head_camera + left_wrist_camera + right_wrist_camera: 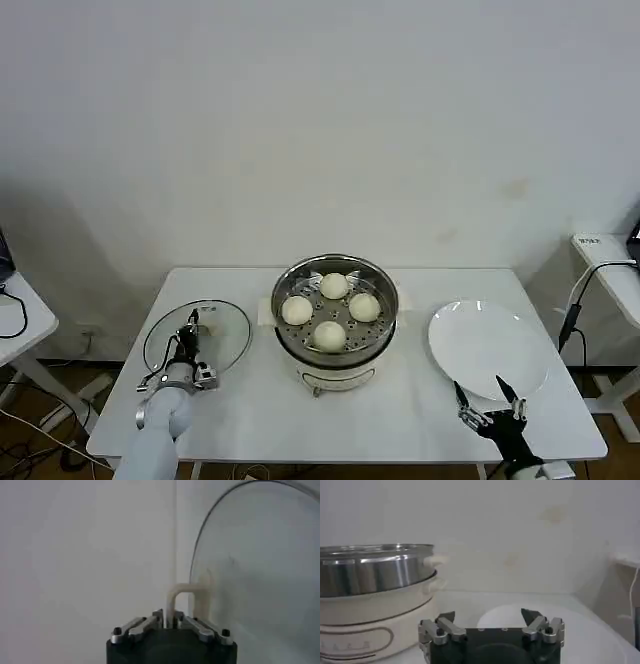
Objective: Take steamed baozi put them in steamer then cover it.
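The steamer (336,372) stands mid-table, a steel pot on a cream base, uncovered. Several steamed baozi (334,286) sit in its perforated basket. Left of it on the table is the cover (225,335), a clear glass lid. My left gripper (186,340) is shut on the lid's cream bar handle (181,597); the left wrist view shows my left gripper (170,617) pinching the bar, with the glass (260,565) beyond. Near the front right edge, my right gripper (491,395) stands open and holds nothing. In the right wrist view my right gripper (489,614) is beside the steamer (375,572).
A bare white plate (490,345) lies right of the steamer, just beyond the right gripper, and is also in the right wrist view (590,635). Another table (20,320) stands at the far left. A white stand with a cable (600,265) is at the far right.
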`<state>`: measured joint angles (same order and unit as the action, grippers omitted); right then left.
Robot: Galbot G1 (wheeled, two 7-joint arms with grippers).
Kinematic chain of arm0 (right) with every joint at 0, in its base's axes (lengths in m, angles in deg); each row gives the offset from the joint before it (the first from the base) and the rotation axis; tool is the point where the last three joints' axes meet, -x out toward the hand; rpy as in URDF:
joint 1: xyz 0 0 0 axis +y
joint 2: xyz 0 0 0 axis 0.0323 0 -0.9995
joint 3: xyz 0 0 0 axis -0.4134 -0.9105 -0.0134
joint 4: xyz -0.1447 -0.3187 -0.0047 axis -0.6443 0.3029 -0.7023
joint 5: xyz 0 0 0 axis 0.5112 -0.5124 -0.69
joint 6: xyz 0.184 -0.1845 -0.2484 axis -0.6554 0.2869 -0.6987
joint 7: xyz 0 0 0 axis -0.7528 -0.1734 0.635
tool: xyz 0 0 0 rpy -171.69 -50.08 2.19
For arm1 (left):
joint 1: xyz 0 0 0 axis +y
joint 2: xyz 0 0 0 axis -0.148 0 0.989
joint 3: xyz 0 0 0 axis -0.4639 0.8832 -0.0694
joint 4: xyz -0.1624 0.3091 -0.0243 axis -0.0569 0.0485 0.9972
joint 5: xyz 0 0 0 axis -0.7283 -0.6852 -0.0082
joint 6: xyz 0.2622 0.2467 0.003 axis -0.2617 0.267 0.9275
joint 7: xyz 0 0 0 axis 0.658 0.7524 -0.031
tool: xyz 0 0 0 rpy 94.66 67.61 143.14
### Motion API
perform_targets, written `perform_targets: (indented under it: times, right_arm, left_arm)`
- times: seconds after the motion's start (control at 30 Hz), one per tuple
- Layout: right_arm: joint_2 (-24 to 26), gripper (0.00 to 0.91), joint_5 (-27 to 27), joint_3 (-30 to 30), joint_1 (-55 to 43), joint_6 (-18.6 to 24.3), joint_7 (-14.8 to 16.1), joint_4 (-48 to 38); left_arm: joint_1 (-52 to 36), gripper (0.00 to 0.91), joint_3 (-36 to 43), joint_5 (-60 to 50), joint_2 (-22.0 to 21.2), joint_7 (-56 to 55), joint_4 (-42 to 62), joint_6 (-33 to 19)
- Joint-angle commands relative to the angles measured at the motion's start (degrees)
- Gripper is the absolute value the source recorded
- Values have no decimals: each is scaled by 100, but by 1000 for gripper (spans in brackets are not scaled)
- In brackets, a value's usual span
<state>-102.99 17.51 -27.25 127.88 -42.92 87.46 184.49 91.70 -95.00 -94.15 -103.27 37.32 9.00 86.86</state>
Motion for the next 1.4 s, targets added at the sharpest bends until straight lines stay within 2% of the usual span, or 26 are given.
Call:
perform_targets:
  times: [0.03, 0.53, 0.73, 0.83, 1.0, 1.13, 1.23, 1.27, 1.4]
  right_arm:
    - [33, 907, 26, 0, -43, -4, -17, 31]
    - [187, 907, 147, 54, -223, -298, -219, 105]
    - [168, 907, 143, 70, -209, -324, -252, 142]
    - [159, 907, 138, 97, -211, -342, -259, 161]
    - [140, 907, 150, 161, -242, -381, -272, 198]
    - [41, 907, 117, 150, -281, -407, -265, 231]
    - [-64, 907, 75, 129, -316, -418, -261, 243]
    - [-97, 907, 60, 126, -330, -420, -259, 243]
    - [-229, 907, 2, 122, -361, -446, -257, 276]
  left_arm:
    - [383, 0, -93, 9, 56, 182, -775, 34]
    - [1447, 0, -560, 207, 522, 717, -3301, 304]
    - [1585, 0, -566, 218, 652, 900, -4182, 816]
    - [1578, 0, -430, 109, 615, 1052, -4580, 1232]
    - [1450, 0, 158, 172, 386, 1271, -5192, 1678]
    - [1424, 0, 847, 96, 444, 1273, -5395, 1930]
    - [1396, 0, 1523, -154, 460, 1211, -5390, 2433]
    - [1356, 0, 1759, -365, 469, 1242, -5331, 2778]
    - [1231, 0, 2227, -703, 355, 1428, -5135, 3209]
